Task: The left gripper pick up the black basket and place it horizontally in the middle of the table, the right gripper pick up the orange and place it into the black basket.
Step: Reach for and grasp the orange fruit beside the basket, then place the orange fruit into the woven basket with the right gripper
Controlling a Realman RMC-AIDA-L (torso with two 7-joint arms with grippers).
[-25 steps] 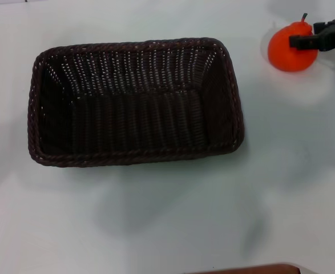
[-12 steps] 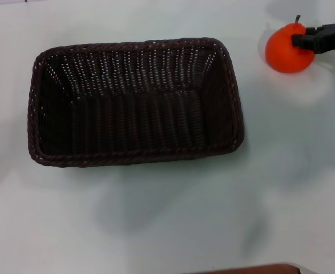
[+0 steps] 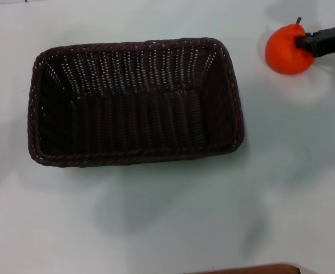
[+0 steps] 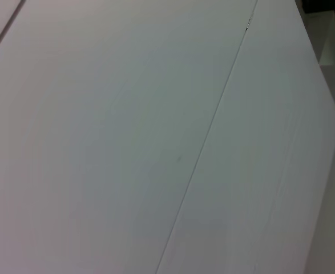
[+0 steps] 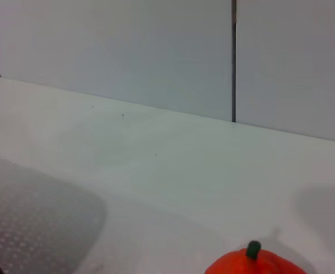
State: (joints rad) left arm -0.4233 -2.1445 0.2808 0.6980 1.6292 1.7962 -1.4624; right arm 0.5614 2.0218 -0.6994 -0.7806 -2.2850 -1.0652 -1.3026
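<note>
The right gripper (image 3: pixel 305 43), mostly cut off at the frame edge, white label unreadable, touches the orange (image 3: pixel 287 50) far right of the black basket (image 3: pixel 134 101) on the table (image 3: pixel 173 217); its grip cannot be determined.

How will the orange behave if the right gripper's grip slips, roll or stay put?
Probably rolls: the orange is round, and it sits on bare flat table with nothing beside it to stop it. Its bumpy neck and stem may make it wobble rather than run straight. The right gripper touches it near the stem, but whether that is a hold or a nudge cannot be determined.
</note>
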